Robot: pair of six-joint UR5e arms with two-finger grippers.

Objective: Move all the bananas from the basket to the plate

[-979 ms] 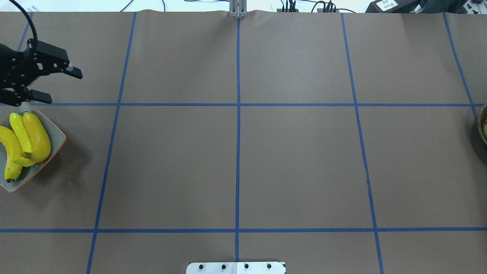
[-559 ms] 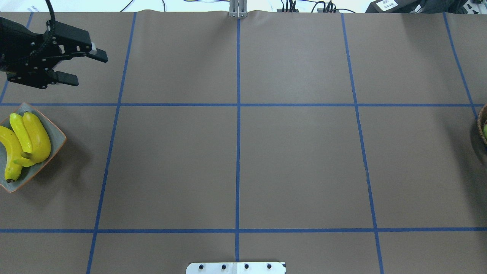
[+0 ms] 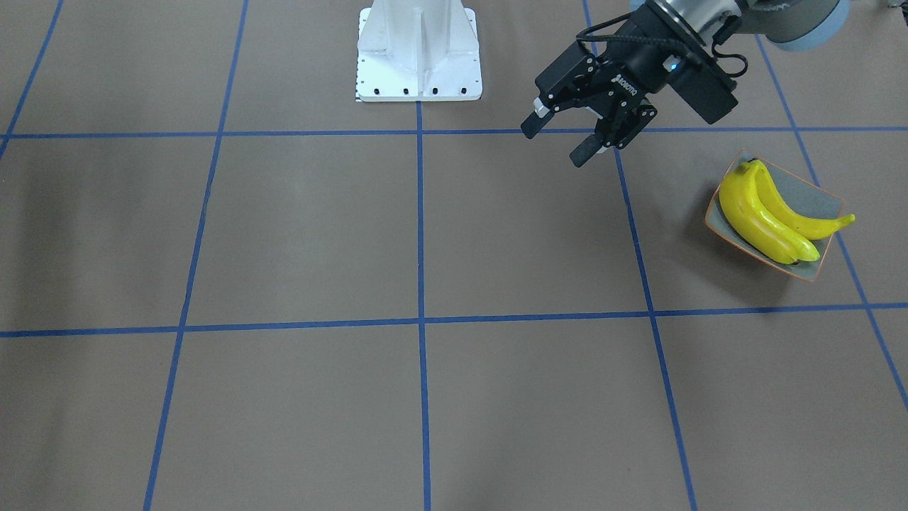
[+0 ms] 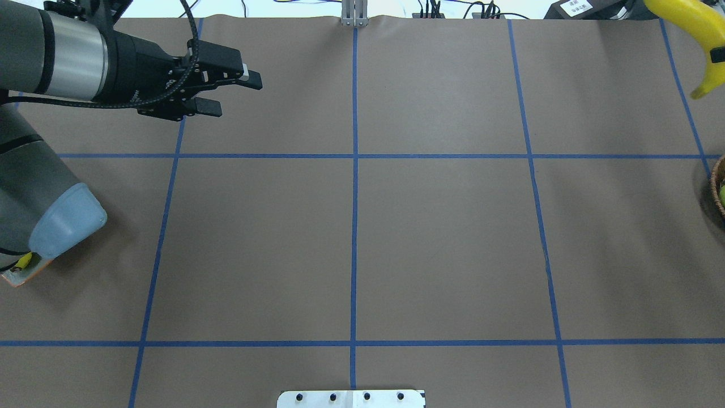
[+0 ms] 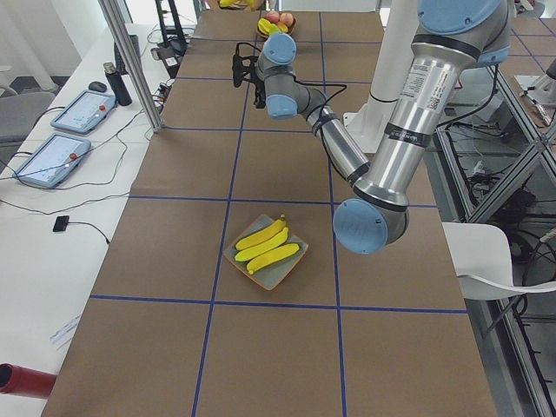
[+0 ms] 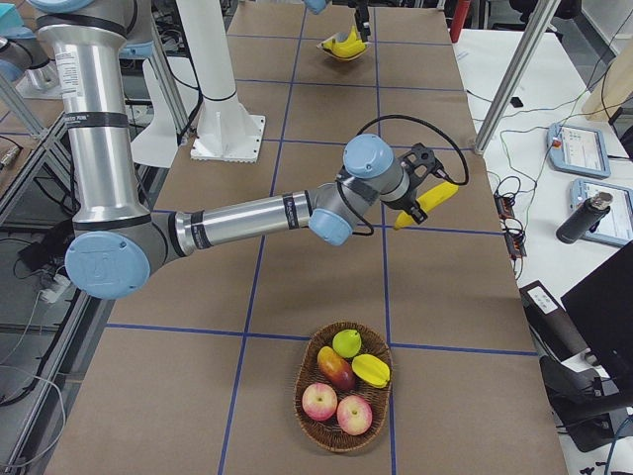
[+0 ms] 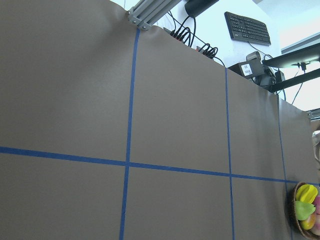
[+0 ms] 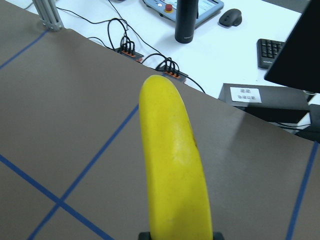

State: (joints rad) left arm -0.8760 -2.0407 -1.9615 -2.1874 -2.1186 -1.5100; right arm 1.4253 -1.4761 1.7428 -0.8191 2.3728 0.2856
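Now the open-jawed left gripper (image 4: 238,99) has swung inward from the plate (image 3: 823,202); the right gripper (image 6: 425,186), clamping a banana (image 4: 685,20), has entered; gripper lettering legible

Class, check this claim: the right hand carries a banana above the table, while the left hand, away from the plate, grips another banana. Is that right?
Not quite. The left hand is open and empty, as the exterior front-facing view shows. The rest stands: the right hand carries a banana above the table, and the left hand is away from the plate.
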